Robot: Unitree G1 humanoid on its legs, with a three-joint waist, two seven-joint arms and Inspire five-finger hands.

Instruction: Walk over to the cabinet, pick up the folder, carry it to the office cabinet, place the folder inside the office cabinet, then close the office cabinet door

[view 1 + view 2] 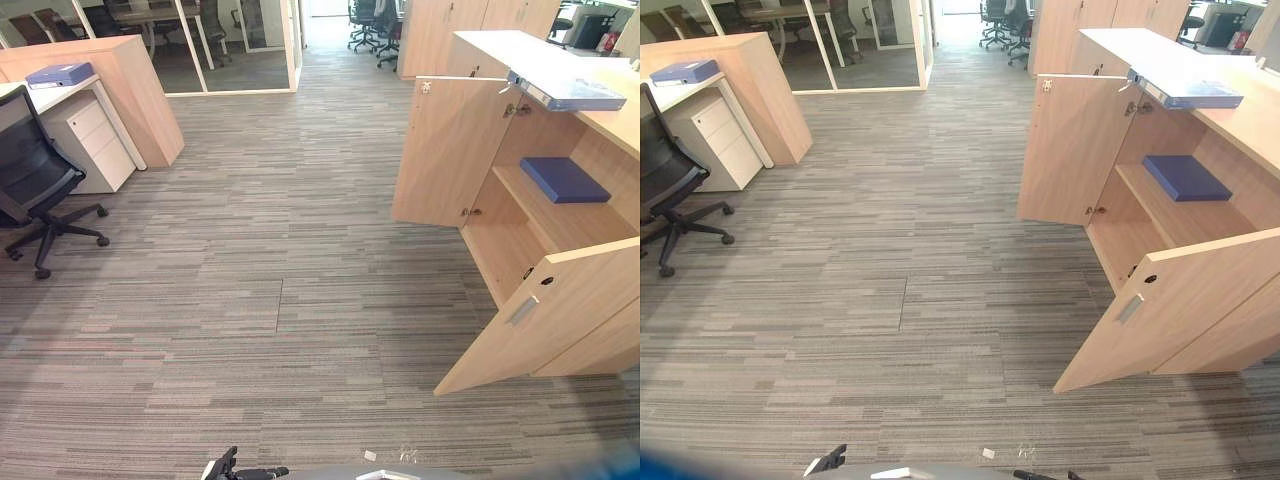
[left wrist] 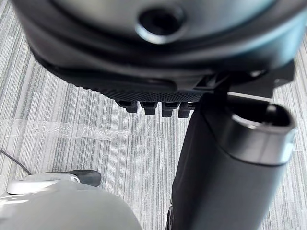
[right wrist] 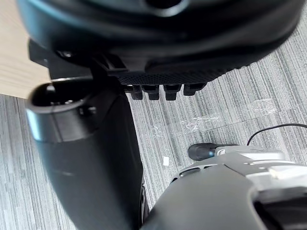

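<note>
A blue folder (image 1: pixel 60 74) lies flat on the white desk top (image 1: pixel 40 97) at the far left, beside a wooden partition. On the right the wooden office cabinet (image 1: pixel 610 120) stands with both doors open: the far door (image 1: pixel 450 150) and the near door (image 1: pixel 545 315) swing out over the carpet. Another blue folder (image 1: pixel 565 179) lies on its inner shelf, and a grey-blue binder (image 1: pixel 570 92) rests on its top. My left hand (image 2: pixel 158 72) hangs over the carpet, fingers relaxed, holding nothing. My right hand (image 3: pixel 168 48) hangs the same way, empty, with pale wood close behind it.
A black office chair (image 1: pixel 35 185) stands in front of the desk, next to a white drawer unit (image 1: pixel 90 140). Glass partitions (image 1: pixel 230 45) and more chairs (image 1: pixel 370 25) lie at the back. Wide striped carpet (image 1: pixel 280 260) spreads between desk and cabinet.
</note>
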